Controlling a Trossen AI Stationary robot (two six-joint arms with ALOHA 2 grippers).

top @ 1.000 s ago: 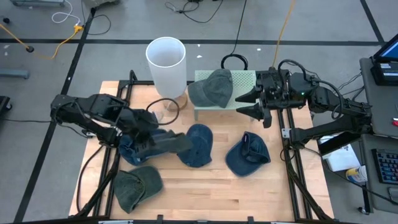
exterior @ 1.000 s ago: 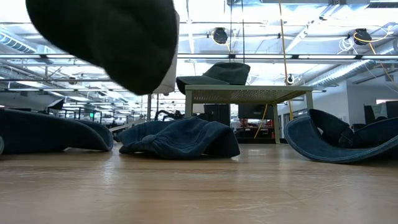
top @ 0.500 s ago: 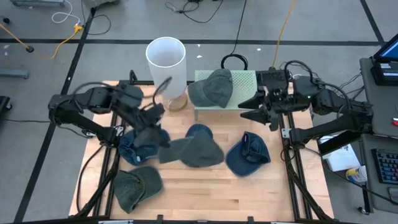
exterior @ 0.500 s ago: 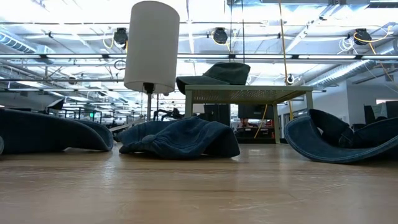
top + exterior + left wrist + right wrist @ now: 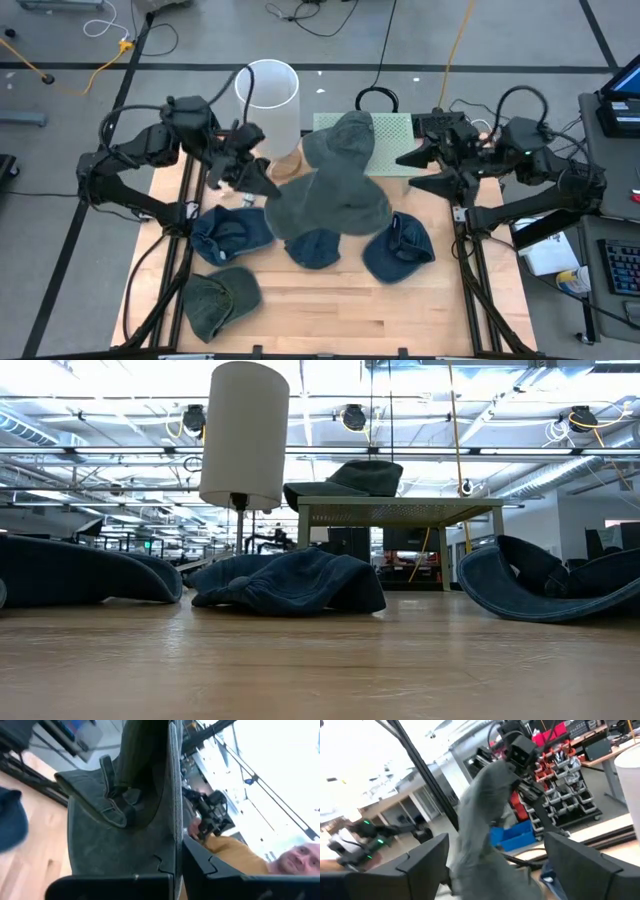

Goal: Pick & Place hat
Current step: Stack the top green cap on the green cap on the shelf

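Note:
My left gripper (image 5: 258,180) is raised over the table's left-centre, shut on a grey-green cap (image 5: 330,205) that spreads out toward the green stand (image 5: 392,128). The left wrist view shows the cap's inside and its strap (image 5: 111,787). A second grey cap (image 5: 340,135) sits crown up on the stand (image 5: 400,510). My right gripper (image 5: 415,170) is open at the stand's right end, pointing toward the held cap (image 5: 482,805), touching nothing. The held cap does not show in the low view. My left gripper pinches the grey-green cap's edge (image 5: 175,835) between its two fingers (image 5: 115,882), seen as a thin band running out between them. The fingers come at it from the table's left. The cap is lifted clear of the table and spreads beyond the gripper toward the stand.
Three blue caps (image 5: 232,235) (image 5: 315,248) (image 5: 397,248) lie across the table's middle, and a green cap (image 5: 220,300) lies near the left front. A tall white cylinder (image 5: 268,95) stands left of the stand. The near strip of the wooden table (image 5: 340,320) is bare.
My left gripper has risen from the caps on the table and moved toward the far edge, carrying the grey-green cap. The cap has come up clear of the table and swung toward the stand. My right gripper has drawn back slightly toward the table's right.

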